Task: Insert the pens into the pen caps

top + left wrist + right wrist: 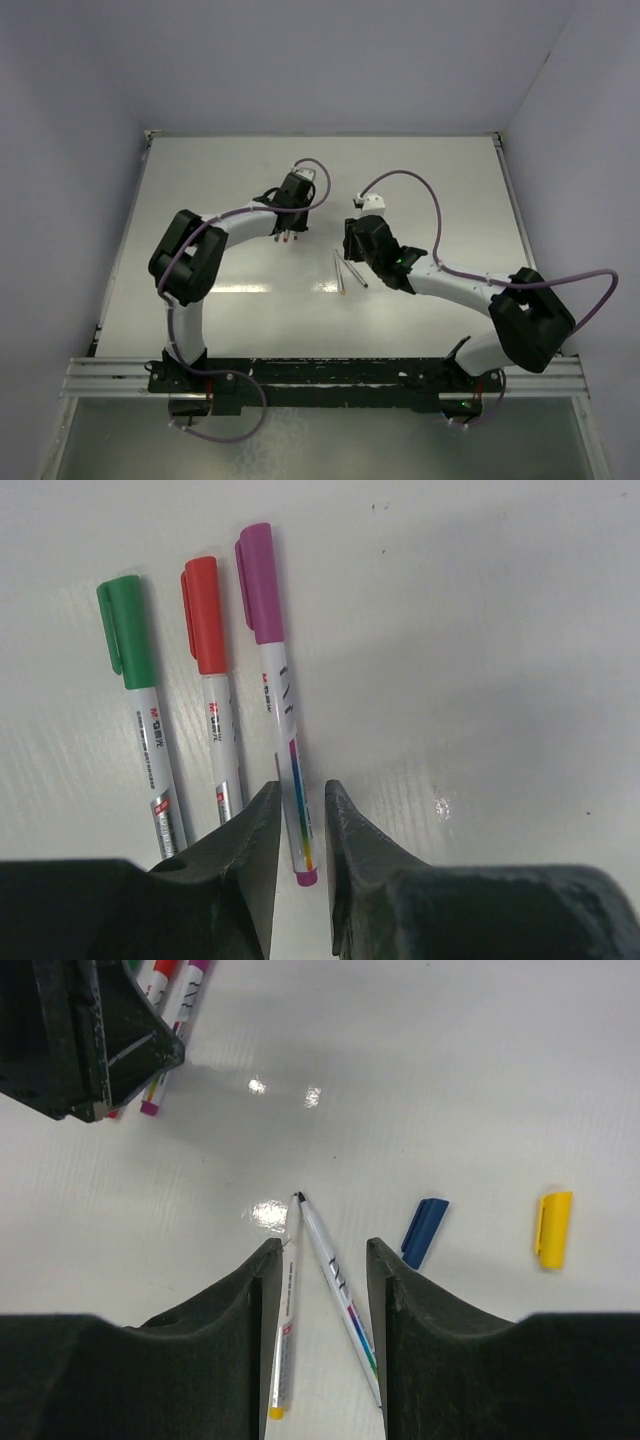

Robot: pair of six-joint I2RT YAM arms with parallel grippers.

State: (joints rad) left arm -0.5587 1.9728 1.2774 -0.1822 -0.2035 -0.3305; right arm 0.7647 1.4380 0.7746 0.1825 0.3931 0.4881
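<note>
Light, stiff, slick yellow-tipped pen point(287, 1310): we'd grip mid-barrel. Right pincer point(322, 1250) parted, empty; left pincer point(300, 790) loosely straddles purple pen point(275, 680); blue cap point(425, 1232) at two o'clock.

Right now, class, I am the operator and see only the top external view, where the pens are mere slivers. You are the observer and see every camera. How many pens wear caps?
Observer: Three. The left wrist view shows the green-capped pen, the red-capped pen and the purple-capped pen lying side by side.
Operator: Which caps are loose?
Observer: The blue cap and the yellow cap lie apart from each other on the table, in the right wrist view.
Operator: And the bare pens?
Observer: The yellow-ended pen and the other uncapped pen form a V, writing tips meeting, between the fingers of the open right tool.
</note>
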